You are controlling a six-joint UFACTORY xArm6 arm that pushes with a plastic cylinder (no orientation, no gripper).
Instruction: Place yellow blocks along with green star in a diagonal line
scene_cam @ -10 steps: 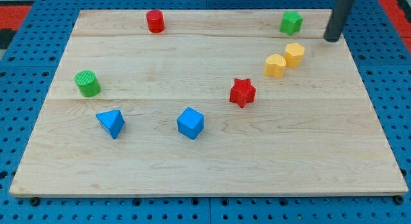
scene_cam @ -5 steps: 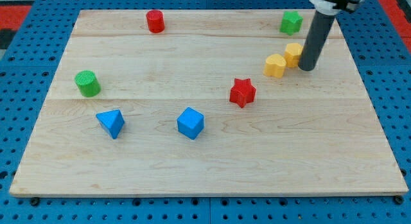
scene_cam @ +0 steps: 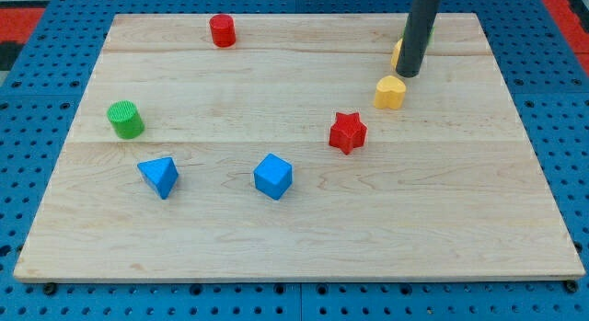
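my tip (scene_cam: 409, 74) just above a yellow block (scene_cam: 389, 92) (near the board's top edge (scene_cam: 313, 16)).

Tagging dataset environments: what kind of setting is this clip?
Likely a lab tabletop pushing rig: a wooden board on a blue perforated base, small coloured blocks such as the red star, and my tip beside a yellow block.

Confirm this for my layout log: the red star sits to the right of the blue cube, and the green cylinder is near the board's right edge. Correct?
Not quite. The green cylinder is near the board's left edge, as the camera view shows. The red star does sit to the right of the blue cube.
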